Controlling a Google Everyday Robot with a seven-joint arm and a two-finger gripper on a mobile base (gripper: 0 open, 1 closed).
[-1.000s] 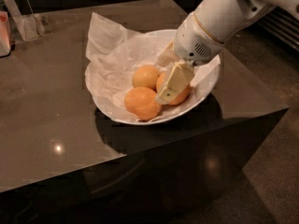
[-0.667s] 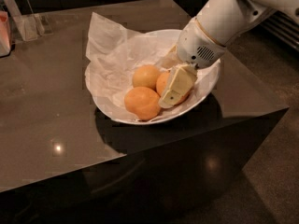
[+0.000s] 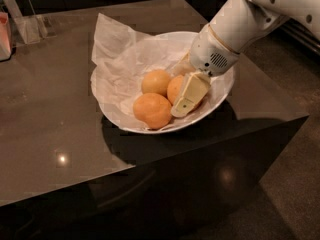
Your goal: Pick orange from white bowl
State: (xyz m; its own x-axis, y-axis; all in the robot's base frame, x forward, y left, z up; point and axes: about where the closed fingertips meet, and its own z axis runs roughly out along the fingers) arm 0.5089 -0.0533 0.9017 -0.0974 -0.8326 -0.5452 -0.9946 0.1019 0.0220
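Camera view, the only one: the dark glossy table [image 3: 50,109] carries the white bowl [image 3: 222,91] near its right-hand corner. The bowl is wide, shallow and shiny, with a slanted rim. Crumpled white paper [image 3: 115,46] lines it and sticks up past the far-left rim.

Three round fruits sit close together in the bowl. The orange [image 3: 175,86] is the right-hand one and the deepest in colour. It rests toward the bowl's right side, just beside the smaller yellower fruit [image 3: 156,81], with the paler matte fruit [image 3: 152,110] in front of it. Only its left part shows, because the rest is covered.

What covers it is the gripper [image 3: 186,100], down inside the bowl. Its cream tip is laid slantwise across the front of the orange, touching it. I cannot tell whether the pincer is clamped on the fruit or standing apart, since the far side is hidden.

The white arm [image 3: 240,24] comes in from the upper right. A small vent grille shows on its rounded wrist.

At the far left edge stands a pinkish container [image 3: 4,34], with no lettering I can make out. Beside it is a clear stand [image 3: 30,26].
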